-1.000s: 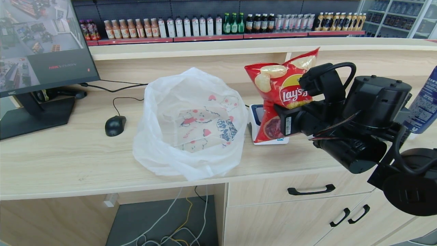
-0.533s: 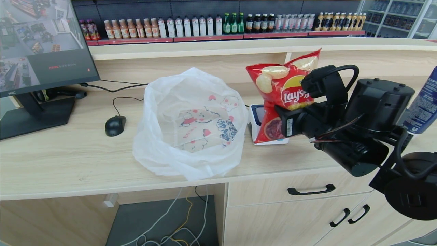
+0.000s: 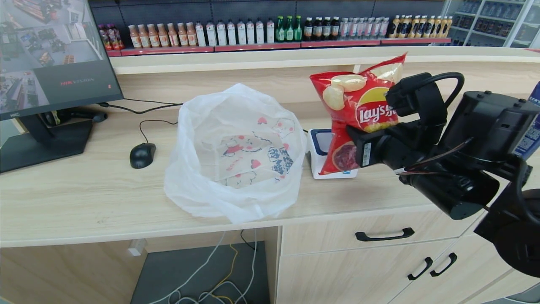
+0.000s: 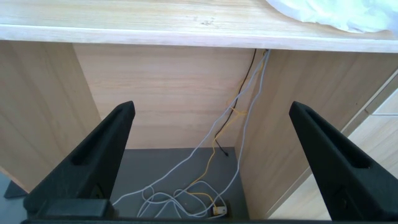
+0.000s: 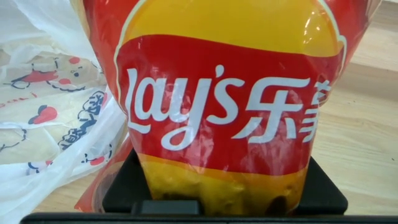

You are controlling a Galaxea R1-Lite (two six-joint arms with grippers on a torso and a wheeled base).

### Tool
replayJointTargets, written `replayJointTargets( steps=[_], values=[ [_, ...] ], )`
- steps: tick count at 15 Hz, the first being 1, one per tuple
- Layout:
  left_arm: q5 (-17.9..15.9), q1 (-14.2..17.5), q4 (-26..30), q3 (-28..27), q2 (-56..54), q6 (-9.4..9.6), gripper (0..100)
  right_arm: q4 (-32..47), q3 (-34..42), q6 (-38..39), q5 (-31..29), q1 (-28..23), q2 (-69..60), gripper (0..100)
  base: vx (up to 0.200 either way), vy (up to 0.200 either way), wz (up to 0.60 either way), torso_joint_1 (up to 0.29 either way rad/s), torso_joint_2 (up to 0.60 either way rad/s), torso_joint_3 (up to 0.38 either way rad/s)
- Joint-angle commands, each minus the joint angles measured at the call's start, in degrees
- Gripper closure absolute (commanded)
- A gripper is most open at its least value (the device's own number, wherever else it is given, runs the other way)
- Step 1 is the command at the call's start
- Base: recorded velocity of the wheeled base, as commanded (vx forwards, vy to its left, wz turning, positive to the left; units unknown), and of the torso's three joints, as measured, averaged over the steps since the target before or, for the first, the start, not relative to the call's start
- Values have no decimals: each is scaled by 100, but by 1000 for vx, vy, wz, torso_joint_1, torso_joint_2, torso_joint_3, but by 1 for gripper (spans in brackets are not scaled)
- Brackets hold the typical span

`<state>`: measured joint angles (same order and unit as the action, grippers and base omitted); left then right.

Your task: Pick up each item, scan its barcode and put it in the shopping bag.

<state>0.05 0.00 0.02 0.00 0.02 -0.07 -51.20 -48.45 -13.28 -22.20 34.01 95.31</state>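
Note:
My right gripper [image 3: 382,126] is shut on a red bag of chips [image 3: 358,114], held upright in the air just above the white barcode scanner [image 3: 320,154] on the counter. In the right wrist view the chips bag [image 5: 224,106] sits between the black fingers [image 5: 320,186]. The white shopping bag [image 3: 236,152] with cartoon prints stands open on the counter, left of the scanner, its edge [image 5: 43,118] near the chips. My left gripper [image 4: 211,162] hangs open higher than the counter top, its camera facing the cable recess, holding nothing.
A monitor [image 3: 50,55] and a black mouse [image 3: 142,155] sit at the counter's left. A blue-and-white bottle [image 3: 529,135] stands at the far right. Behind the counter runs a raised ledge with a shelf of bottles [image 3: 274,29]. Drawers [image 3: 384,234] lie below the right arm.
My right gripper has carried the chips bag slightly right and upward over the scanner. The shopping bag and left arm have not moved.

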Motion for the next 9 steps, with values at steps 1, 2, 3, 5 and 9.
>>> replayJointTargets(
  steps=[1, 2, 3, 5, 9],
  values=[
    [4, 0, 6, 0, -2, -1, 0, -4, 186, 9, 14, 35, -285, 100, 0, 0, 0, 0, 0, 0],
    [4, 0, 6, 0, -2, -1, 0, -22, 265, 18, 23, 79, -337, 100, 0, 0, 0, 0, 0, 0],
    [4, 0, -2, 0, -2, -1, 0, -101, 318, 18, 31, 114, -390, 100, 0, 0, 0, 0, 0, 0],
    [4, -9, -2, 0, -2, -1, 0, -602, 529, 123, 137, 325, -416, 100, 0, 0, 0, 0, 0, 0],
    [4, -9, 6, 0, -2, 25, 0, -1568, 749, 361, 207, 404, -408, 100, 0, 0, 0, 0, 0, 0]
  ],
)
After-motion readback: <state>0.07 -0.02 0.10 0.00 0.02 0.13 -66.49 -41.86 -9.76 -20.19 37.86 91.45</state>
